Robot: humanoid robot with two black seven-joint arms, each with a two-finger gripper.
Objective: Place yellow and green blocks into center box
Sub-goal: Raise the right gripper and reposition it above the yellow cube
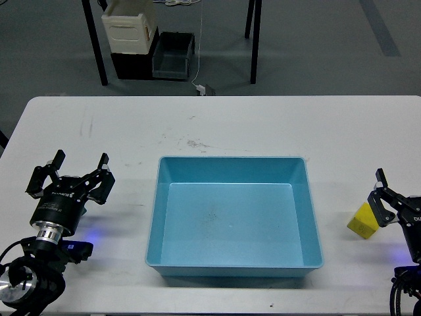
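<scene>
Left gripper (79, 172) low over the white table (217, 125), fingers spread wide, right gripper (383, 197) at the frame edge, partly cut off, touching the yellow block (361, 222), closure cannot be told, light-blue tray (152, 217) between them.

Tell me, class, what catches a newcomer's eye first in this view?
The large light-blue tray dominates, sitting empty at the centre of the white table. Next comes the bright yellow block at the far right, right at the fingers of the right gripper. The left gripper sits open at the left edge, holding nothing.
</scene>
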